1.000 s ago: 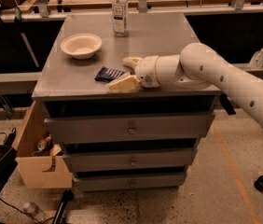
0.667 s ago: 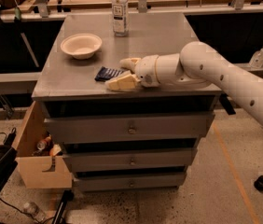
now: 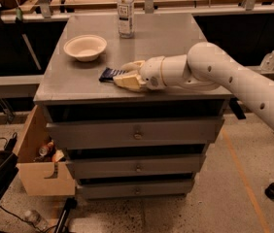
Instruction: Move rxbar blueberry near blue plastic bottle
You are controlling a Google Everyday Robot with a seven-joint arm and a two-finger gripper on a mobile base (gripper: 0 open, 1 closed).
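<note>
— Where is the rxbar blueberry (image 3: 108,74) seen?
— Flat near the surface's (image 3: 176,38) front edge, well apart from the blue plastic bottle (image 3: 125,11) at the back.
— And the pincer (image 3: 121,74)?
— Shown closed, fingers (image 3: 133,65) set either side of the bar's end.

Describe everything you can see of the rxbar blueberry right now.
The rxbar blueberry is a small flat bar in a dark navy wrapper with faint pale markings. It lies flat on the grey cabinet top, near the front edge, close to the white bowl but apart from it. Its end nearest the arm is hidden by the gripper, which sits low there; it is closed on the bar.
</note>
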